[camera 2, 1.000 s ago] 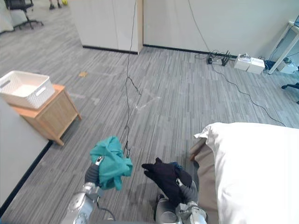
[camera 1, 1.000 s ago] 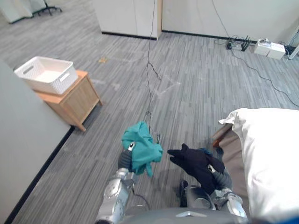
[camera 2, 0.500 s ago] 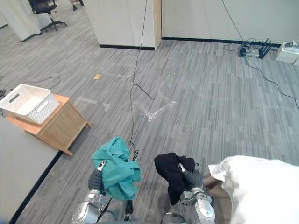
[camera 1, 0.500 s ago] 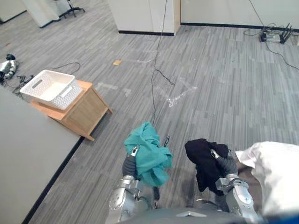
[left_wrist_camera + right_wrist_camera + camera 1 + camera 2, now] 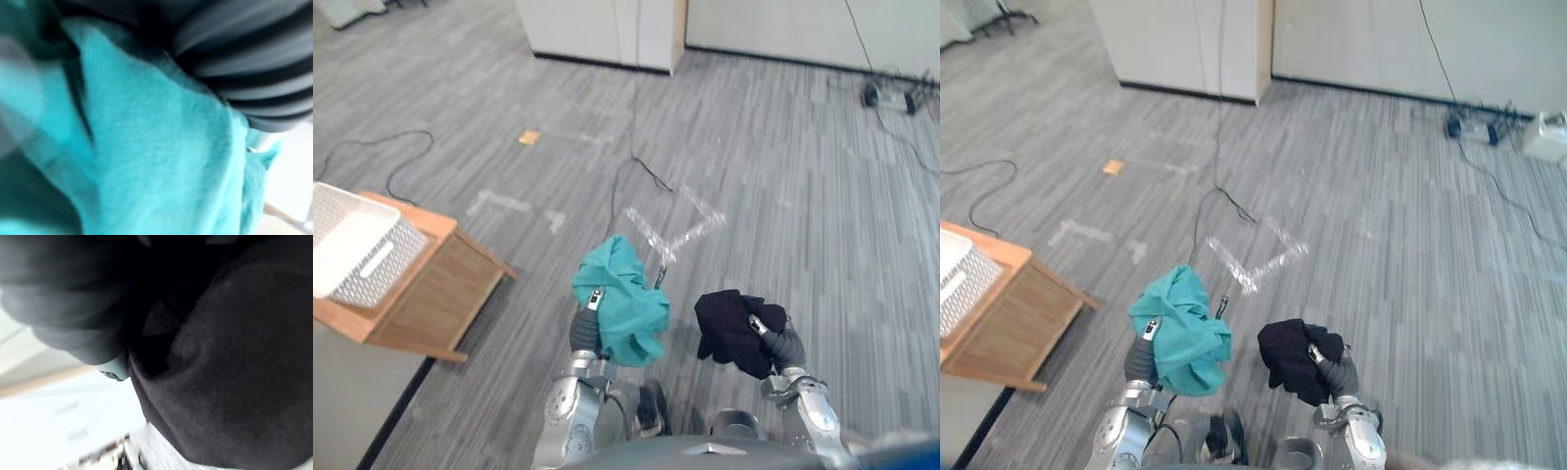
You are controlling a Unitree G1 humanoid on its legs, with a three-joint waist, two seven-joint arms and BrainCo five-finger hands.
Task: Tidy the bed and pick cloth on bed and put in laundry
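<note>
My left hand (image 5: 581, 331) is raised in front of me, shut on a bunched teal cloth (image 5: 623, 307), with a silver fingertip showing on top of the bundle. Up close, the teal cloth (image 5: 146, 161) lies pressed against the dark ribbed cover. To its right, my right hand (image 5: 784, 346) is shut on a crumpled black cloth (image 5: 728, 326), and the black cloth (image 5: 234, 382) also covers that hand at close range. Both bundles hang above the grey floor. A white laundry basket (image 5: 352, 257) stands on a low wooden table (image 5: 426, 294) at the far left.
A grey wall face (image 5: 347, 416) runs along the lower left beside the wooden table. A thin black cable (image 5: 636, 166) and white tape marks (image 5: 677, 227) lie on the striped floor ahead. White cabinets (image 5: 597, 29) stand at the back.
The whole picture has shifted, so the camera has moved: the bed has left the right edge and the basket now sits at the left edge. Both hands still hold their cloths.
</note>
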